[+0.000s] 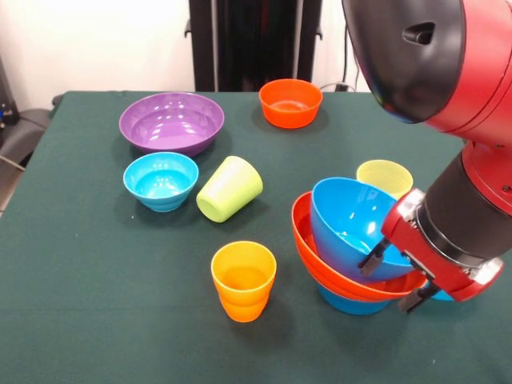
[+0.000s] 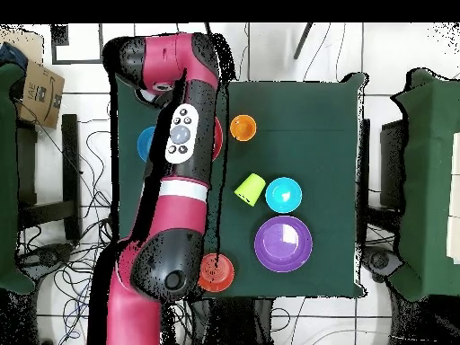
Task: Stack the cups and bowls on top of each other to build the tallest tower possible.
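While the red and black arm (image 1: 448,56) reaches down on the right of the front view, the glossy plastic pieces sit spread over the dark green table (image 1: 96,320); places below are given relative to the upright orange cup (image 1: 243,280). Far back and to its left: large purple bowl (image 1: 171,122), upright. Nearer, back-left: small blue bowl (image 1: 161,180), upright. Just behind the orange cup: lime green cup (image 1: 230,189), lying on its side, mouth away from the camera. Far behind, slightly right: small orange bowl (image 1: 290,102), upright. Right of the orange cup: the tower (image 1: 352,248), a large blue bowl (image 1: 352,224) nested in a large orange bowl (image 1: 320,260), both tilted, over another blue bowl (image 1: 348,302). Behind the tower: pale yellow cup (image 1: 385,177). Gripper (image 1: 398,282) at the tower's right rim, fingers (image 1: 374,258) spread apart, grasping nothing that can be seen.
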{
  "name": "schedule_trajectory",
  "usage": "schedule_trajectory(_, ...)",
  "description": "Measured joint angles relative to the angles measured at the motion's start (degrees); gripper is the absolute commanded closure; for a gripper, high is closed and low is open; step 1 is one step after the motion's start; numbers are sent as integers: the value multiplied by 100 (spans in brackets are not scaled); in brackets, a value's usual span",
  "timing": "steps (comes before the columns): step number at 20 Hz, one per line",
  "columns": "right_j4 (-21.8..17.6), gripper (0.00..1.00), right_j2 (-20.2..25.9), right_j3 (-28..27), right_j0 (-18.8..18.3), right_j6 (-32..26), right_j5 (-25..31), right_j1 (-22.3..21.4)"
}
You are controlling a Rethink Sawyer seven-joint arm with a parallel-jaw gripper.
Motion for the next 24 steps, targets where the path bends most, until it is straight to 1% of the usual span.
schedule_trajectory(5,6,0,-195,-2,1,0,-1,49)
schedule_trajectory(13,6,0,-351,7,15,1,-1,77)
schedule_trajectory(19,1,0,-394,63,93,13,-12,73)
schedule_trajectory(24,0,0,-488,208,220,192,-200,62)
